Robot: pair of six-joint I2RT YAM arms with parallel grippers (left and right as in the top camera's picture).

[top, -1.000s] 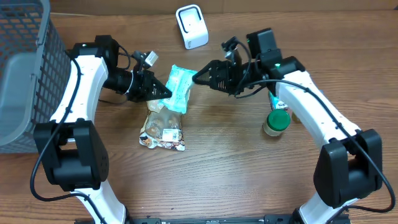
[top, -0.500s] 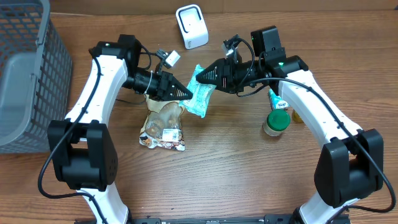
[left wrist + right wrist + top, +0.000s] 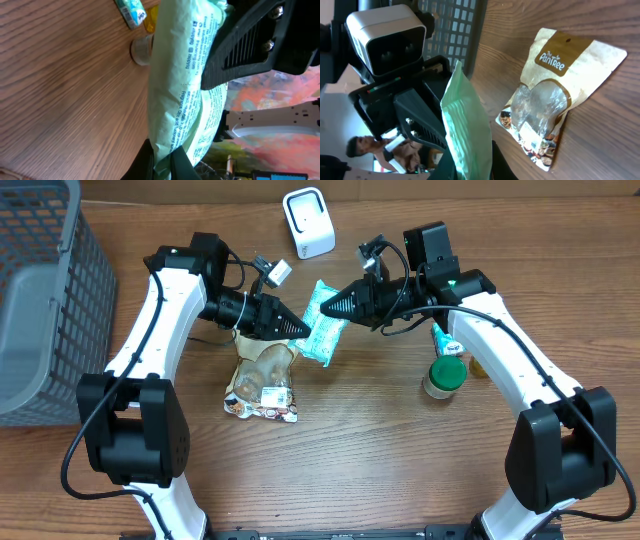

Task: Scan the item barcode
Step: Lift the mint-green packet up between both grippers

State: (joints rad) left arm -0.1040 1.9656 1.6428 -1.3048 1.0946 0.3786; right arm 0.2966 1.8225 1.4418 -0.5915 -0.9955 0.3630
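Overhead view: fixed high, looking straight down on the table [image 3: 380, 470], wide enough for the left arm [image 3: 160, 305], right arm [image 3: 505, 350] and basket [image 3: 40, 300]. Left wrist view: very close behind the left end effector [image 3: 160, 161], rolled sideways, facing the right arm. Right wrist view: equally close, facing the left arm. All 3 share the green packet [image 3: 325, 332]; overhead and right wrist share the brown pouch [image 3: 262, 380].

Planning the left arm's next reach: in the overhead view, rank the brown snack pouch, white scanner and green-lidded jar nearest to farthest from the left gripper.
1. brown snack pouch, just below the left gripper, which holds the mint-green packet.
2. white scanner, up at the far edge.
3. green-lidded jar, well off to the right.
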